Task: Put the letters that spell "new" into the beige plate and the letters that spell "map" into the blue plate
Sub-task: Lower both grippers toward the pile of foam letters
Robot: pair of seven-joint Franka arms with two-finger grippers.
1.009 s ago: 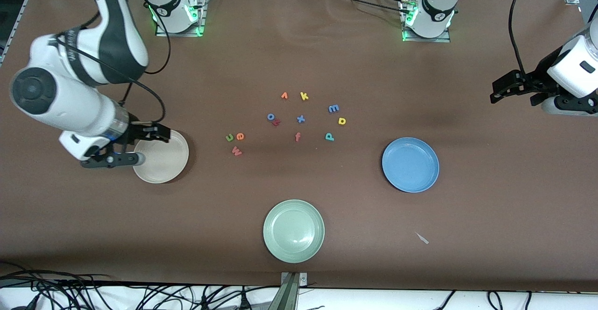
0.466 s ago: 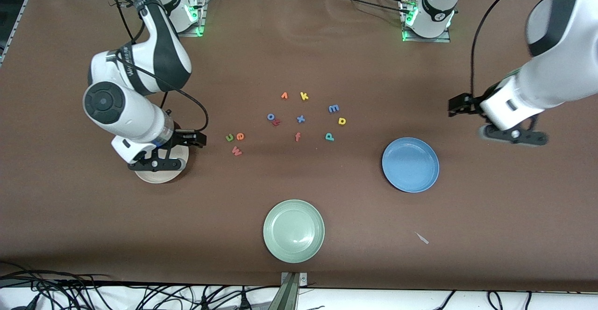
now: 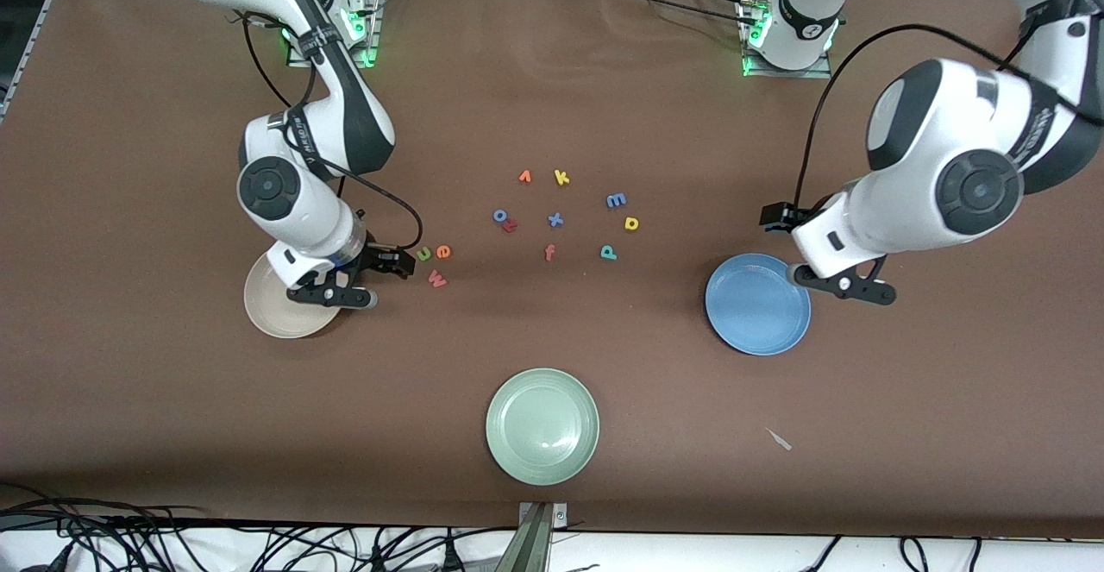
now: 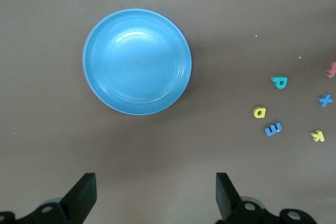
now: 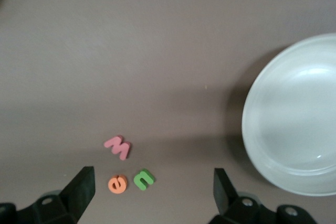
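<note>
The olive n [image 3: 423, 254], orange e [image 3: 442, 251] and salmon w [image 3: 437, 279] lie together beside the beige plate [image 3: 266, 311]. My right gripper [image 3: 388, 263] hangs open and empty over the table between that plate and the n. In the right wrist view, the n [image 5: 143, 179] and e [image 5: 118, 183] show between the right gripper [image 5: 152, 174] fingers. The blue m [image 3: 615, 200], yellow a [image 3: 631, 223] and teal p [image 3: 608, 252] lie near the middle. The left gripper [image 3: 787, 215], open and empty, hangs over bare table just farther from the front camera than the blue plate [image 3: 750, 313].
A pale green plate [image 3: 542, 425] sits near the front edge. Other letters lie mid-table: orange v [image 3: 524, 177], yellow k [image 3: 561, 178], blue o [image 3: 500, 215], a dark red letter [image 3: 511, 226], blue x [image 3: 555, 220], orange f [image 3: 549, 253]. A small scrap [image 3: 780, 440] lies nearer the camera than the blue plate.
Both arms swung in from the table's ends. The right gripper crossed the beige plate to the n and e. The left gripper came in beside the blue plate. Both stayed open.
</note>
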